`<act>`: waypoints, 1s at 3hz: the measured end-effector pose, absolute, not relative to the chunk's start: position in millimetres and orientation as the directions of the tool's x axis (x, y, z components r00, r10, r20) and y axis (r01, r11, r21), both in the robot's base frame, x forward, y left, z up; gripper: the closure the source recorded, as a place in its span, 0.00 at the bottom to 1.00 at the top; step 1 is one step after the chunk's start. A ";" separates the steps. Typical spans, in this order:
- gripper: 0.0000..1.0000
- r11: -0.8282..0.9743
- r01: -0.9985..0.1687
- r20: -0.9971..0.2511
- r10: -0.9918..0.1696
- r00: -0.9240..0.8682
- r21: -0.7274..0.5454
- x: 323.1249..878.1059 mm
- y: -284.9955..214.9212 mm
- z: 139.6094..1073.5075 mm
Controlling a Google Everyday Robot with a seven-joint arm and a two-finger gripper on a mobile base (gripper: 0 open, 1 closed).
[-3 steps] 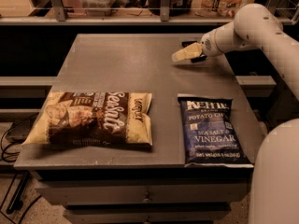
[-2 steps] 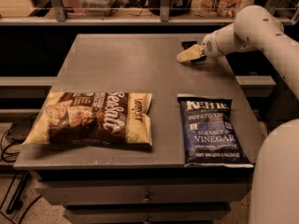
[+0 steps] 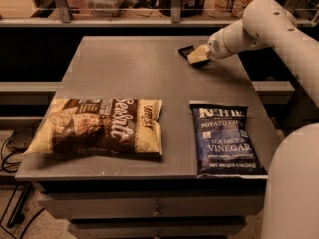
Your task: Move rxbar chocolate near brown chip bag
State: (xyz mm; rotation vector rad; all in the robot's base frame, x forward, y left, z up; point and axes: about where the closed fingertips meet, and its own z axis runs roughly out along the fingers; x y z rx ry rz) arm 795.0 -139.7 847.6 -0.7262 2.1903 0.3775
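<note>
The rxbar chocolate (image 3: 186, 50), a small flat black bar, lies at the far right of the grey table (image 3: 124, 73). Only its left end shows, and the rest is hidden under my gripper. My gripper (image 3: 199, 55) sits low on the bar at the table surface. The brown chip bag (image 3: 99, 126), tan and dark brown with white script, lies flat at the near left of the table. It is well apart from the bar and the gripper.
A blue Kettle salt and vinegar chip bag (image 3: 224, 138) lies at the near right, reaching the front edge. My white arm (image 3: 279, 34) comes in from the right. A shelf with jars and packets (image 3: 164, 4) runs behind the table.
My gripper has stayed at the far right of the table with only a slight shift. The black end of the bar now shows at its left side. The bags have not moved.
</note>
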 end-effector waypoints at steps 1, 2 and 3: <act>1.00 0.729 -0.683 -0.752 -0.427 -0.503 0.043 778.8 -108.2 866.2; 1.00 0.677 -0.735 -0.753 -0.463 -0.468 0.040 765.1 -87.4 883.6; 1.00 0.592 -0.804 -0.733 -0.521 -0.438 0.059 743.1 -56.4 886.4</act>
